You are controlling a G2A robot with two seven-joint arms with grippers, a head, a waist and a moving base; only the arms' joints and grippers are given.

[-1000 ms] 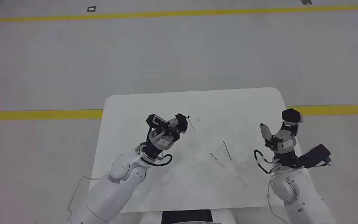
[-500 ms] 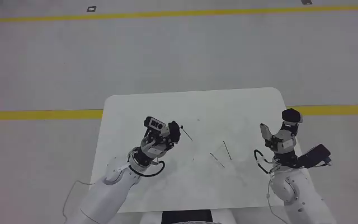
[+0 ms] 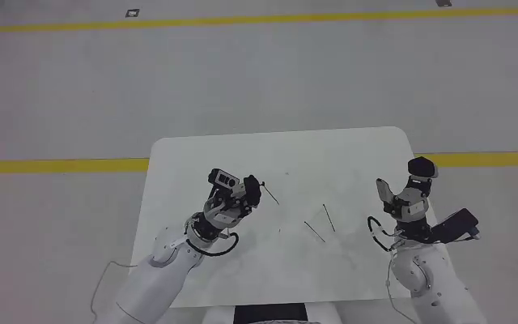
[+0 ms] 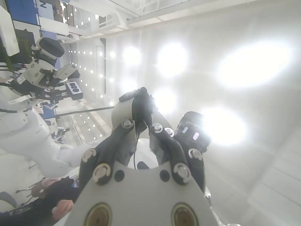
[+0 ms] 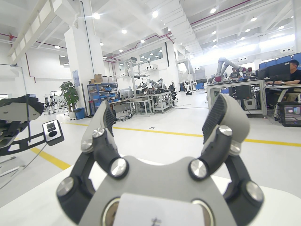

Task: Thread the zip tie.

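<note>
The left gripper (image 4: pixel 140 99) is held above the left half of the table (image 3: pixel 348 150), jaws clamped on a black zip tie (image 3: pixel 271 194) whose free end sticks out toward the table's middle. The right gripper (image 5: pixel 163 106) sits near the table's right edge, jaws wide apart and empty, well apart from that tie. Two spare ties (image 3: pixel 314 232) lie flat between the arms. The held tie looks ready for threading. Next, the right gripper likely must catch its tail and guide it into the head, which needs fine alignment.
</note>
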